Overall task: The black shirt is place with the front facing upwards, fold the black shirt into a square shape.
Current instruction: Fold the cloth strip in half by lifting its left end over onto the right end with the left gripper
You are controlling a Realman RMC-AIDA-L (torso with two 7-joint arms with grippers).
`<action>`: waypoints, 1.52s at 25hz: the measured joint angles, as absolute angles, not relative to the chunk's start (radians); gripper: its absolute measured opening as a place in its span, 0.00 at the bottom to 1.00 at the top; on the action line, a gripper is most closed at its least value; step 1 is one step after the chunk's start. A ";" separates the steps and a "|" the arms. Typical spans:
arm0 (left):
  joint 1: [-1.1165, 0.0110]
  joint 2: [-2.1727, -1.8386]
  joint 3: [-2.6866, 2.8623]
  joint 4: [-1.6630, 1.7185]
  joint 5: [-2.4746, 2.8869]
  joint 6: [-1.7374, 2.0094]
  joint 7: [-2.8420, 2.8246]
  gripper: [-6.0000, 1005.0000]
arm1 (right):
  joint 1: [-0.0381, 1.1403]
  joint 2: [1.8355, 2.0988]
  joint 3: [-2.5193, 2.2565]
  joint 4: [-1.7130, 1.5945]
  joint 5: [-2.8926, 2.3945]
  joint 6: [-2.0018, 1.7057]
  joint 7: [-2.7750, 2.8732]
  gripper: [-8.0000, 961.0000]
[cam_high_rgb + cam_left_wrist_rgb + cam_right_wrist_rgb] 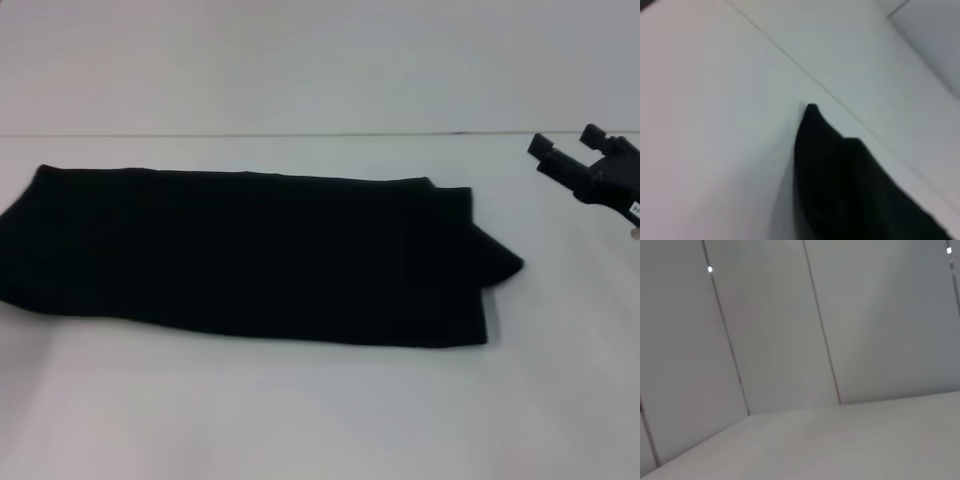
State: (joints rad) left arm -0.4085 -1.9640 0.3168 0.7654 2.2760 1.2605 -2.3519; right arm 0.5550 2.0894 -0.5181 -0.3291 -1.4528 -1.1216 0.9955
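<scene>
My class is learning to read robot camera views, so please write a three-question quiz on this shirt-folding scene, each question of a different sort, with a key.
1. True or false: the right pincer is gripping the black shirt.
2. Multiple choice: in the head view the shirt lies as (A) a small square, (B) a long band across the table, (C) a crumpled heap.
3. Fill in: of the two pincers, the head view shows only the ____ one.

Key
1. False: it hovers apart from the shirt, beyond its right end, fingers spread.
2. B.
3. Right.
</scene>
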 joint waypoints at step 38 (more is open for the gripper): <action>-0.694 -2.112 0.378 0.766 1.971 1.543 -2.165 0.08 | 0.425 2.083 -0.402 -0.345 -1.443 -1.221 0.986 0.94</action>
